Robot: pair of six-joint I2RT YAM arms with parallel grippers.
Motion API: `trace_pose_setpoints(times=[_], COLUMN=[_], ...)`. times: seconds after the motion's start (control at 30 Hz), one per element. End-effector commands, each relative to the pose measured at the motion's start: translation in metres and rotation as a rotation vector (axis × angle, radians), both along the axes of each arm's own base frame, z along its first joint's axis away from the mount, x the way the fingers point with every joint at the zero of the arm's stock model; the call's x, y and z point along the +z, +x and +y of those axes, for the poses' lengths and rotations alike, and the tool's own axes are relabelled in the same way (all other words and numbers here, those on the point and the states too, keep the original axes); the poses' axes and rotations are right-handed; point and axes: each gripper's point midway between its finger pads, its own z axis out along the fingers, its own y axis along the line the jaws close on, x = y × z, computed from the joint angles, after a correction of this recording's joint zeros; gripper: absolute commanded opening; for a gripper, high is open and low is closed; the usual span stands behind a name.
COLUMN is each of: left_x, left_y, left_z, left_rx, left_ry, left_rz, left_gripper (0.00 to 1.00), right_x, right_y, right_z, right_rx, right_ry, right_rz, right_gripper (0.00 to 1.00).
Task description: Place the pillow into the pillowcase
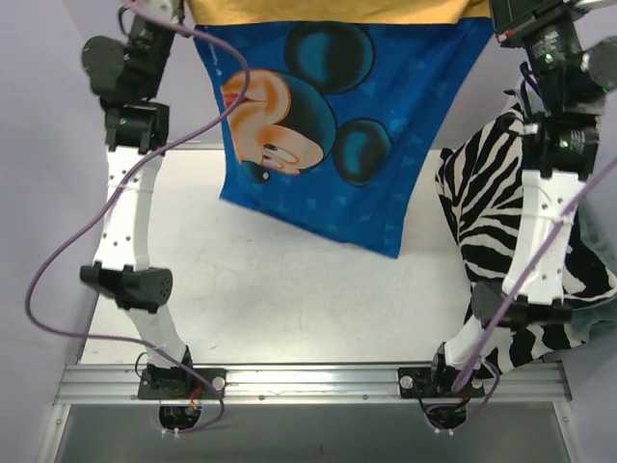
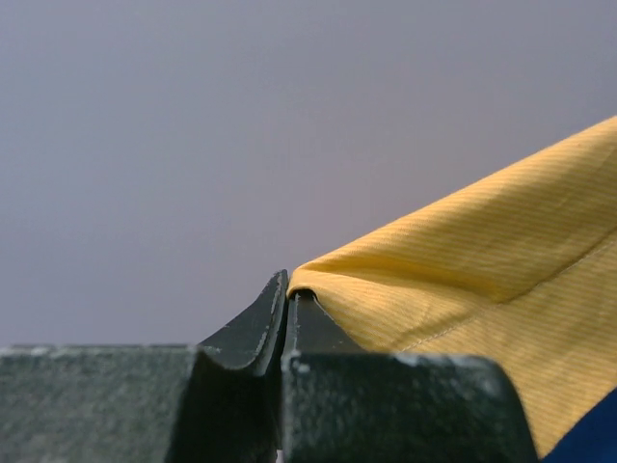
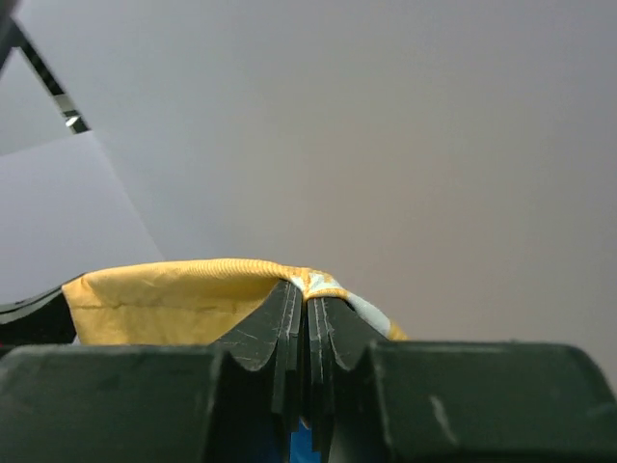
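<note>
The pillowcase (image 1: pixel 318 10) is held up across the top of the top view. Its mustard-orange edge runs along the top, and a blue panel (image 1: pixel 328 125) printed with a cartoon mouse hangs from it down to the table. My left gripper (image 1: pixel 181 13) is shut on its left upper corner; the left wrist view shows my left gripper (image 2: pixel 286 289) pinching the orange cloth (image 2: pixel 482 270). My right gripper (image 1: pixel 497 23) is shut on the right upper corner, with orange cloth (image 3: pixel 164 289) draped over the closed right gripper (image 3: pixel 307 289). The cream-white pillow is out of view.
A zebra-striped blanket (image 1: pixel 482 212) is heaped at the right side of the white table (image 1: pixel 270 289), partly behind my right arm. A metal rail (image 1: pixel 308 381) with both arm bases runs along the near edge.
</note>
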Motion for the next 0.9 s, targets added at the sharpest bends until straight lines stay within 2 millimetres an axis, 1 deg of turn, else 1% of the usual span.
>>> trace_pose_setpoints(times=[0.0, 0.03, 0.07, 0.1, 0.13, 0.17, 0.2, 0.23, 0.27, 0.3, 0.33, 0.37, 0.4, 0.43, 0.47, 0.5, 0.53, 0.57, 0.6, 0.63, 0.67, 0.7, 0.73, 0.77, 0.8, 0.83, 0.87], left_x=[0.131, 0.136, 0.129, 0.089, 0.087, 0.063, 0.027, -0.039, -0.095, -0.137, -0.233, -0.269, -0.3, -0.363, -0.384, -0.405, -0.426, -0.446, -0.464, -0.473, -0.489, -0.506, -0.521, -0.54, -0.553, -0.567, -0.577], left_y=[-0.185, -0.215, -0.22, -0.181, -0.216, -0.217, -0.209, -0.203, -0.203, -0.207, -0.214, -0.227, -0.237, -0.261, -0.272, -0.284, -0.302, -0.309, -0.325, -0.331, -0.34, -0.351, -0.362, -0.371, -0.377, -0.383, -0.386], left_z=[0.081, 0.085, 0.089, 0.089, 0.081, 0.063, 0.051, 0.039, 0.016, 0.008, 0.002, -0.004, -0.006, -0.009, -0.009, -0.01, -0.012, -0.013, -0.017, -0.018, -0.022, -0.02, -0.024, -0.024, -0.023, -0.021, -0.02], left_rx=[0.173, 0.178, 0.193, 0.191, 0.17, 0.108, 0.075, 0.01, -0.092, -0.132, -0.24, -0.279, -0.311, -0.403, -0.407, -0.447, -0.494, -0.52, -0.582, -0.604, -0.656, -0.693, -0.755, -0.798, -0.829, -0.858, -0.877], left_ry=[-0.109, -0.061, -0.029, 0.013, 0.073, 0.197, 0.294, 0.368, 0.548, 0.643, 0.692, 0.801, 0.828, 0.84, 0.941, 0.951, 0.952, 0.994, 1.013, 1.026, 1.06, 1.108, 1.168, 1.225, 1.263, 1.338, 1.385], left_rz=[-0.488, -0.534, -0.53, -0.417, -0.441, -0.398, -0.335, -0.181, -0.113, -0.047, 0.2, 0.195, 0.247, 0.407, 0.374, 0.421, 0.484, 0.487, 0.532, 0.55, 0.558, 0.605, 0.605, 0.61, 0.626, 0.631, 0.612], left_gripper=[0.0, 0.0, 0.0, 0.0, 0.0, 0.0, 0.0, 0.0, 0.0, 0.0, 0.0, 0.0, 0.0, 0.0, 0.0, 0.0, 0.0, 0.0, 0.0, 0.0, 0.0, 0.0, 0.0, 0.0, 0.0, 0.0, 0.0], right_x=[0.111, 0.101, 0.094, 0.056, 0.026, -0.013, -0.085, -0.151, -0.189, -0.241, -0.326, -0.365, -0.397, -0.446, -0.464, -0.478, -0.497, -0.506, -0.517, -0.528, -0.533, -0.54, -0.553, -0.551, -0.554, -0.555, -0.569], right_y=[-0.141, -0.14, -0.159, -0.128, -0.119, -0.115, -0.086, -0.087, -0.097, -0.098, -0.117, -0.131, -0.144, -0.175, -0.187, -0.196, -0.208, -0.21, -0.212, -0.211, -0.209, -0.206, -0.201, -0.19, -0.183, -0.172, -0.163], right_z=[-0.015, -0.011, -0.003, -0.003, 0.007, 0.013, 0.014, 0.026, 0.028, 0.026, 0.029, 0.026, 0.024, 0.022, 0.018, 0.014, 0.01, 0.004, -0.006, -0.012, -0.019, -0.031, -0.035, -0.041, -0.046, -0.05, -0.051], right_rx=[-0.111, -0.093, -0.079, -0.071, -0.016, 0.026, 0.061, 0.161, 0.176, 0.189, 0.274, 0.289, 0.308, 0.384, 0.392, 0.398, 0.423, 0.409, 0.375, 0.381, 0.367, 0.332, 0.354, 0.337, 0.323, 0.309, 0.333], right_ry=[0.0, -0.018, -0.05, -0.089, -0.144, -0.162, -0.202, -0.233, -0.259, -0.362, -0.372, -0.425, -0.45, -0.524, -0.565, -0.592, -0.652, -0.683, -0.734, -0.782, -0.811, -0.85, -0.854, -0.866, -0.865, -0.862, -0.836], right_rz=[-0.436, -0.406, -0.406, -0.297, -0.216, -0.062, 0.125, 0.33, 0.433, 0.515, 0.758, 0.851, 0.938, 1.068, 1.122, 1.161, 1.198, 1.224, 1.261, 1.289, 1.312, 1.353, 1.413, 1.418, 1.443, 1.46, 1.519], right_gripper=[0.0, 0.0, 0.0, 0.0, 0.0, 0.0, 0.0, 0.0, 0.0, 0.0, 0.0, 0.0, 0.0, 0.0, 0.0, 0.0, 0.0, 0.0, 0.0, 0.0, 0.0, 0.0, 0.0, 0.0, 0.0, 0.0, 0.0])
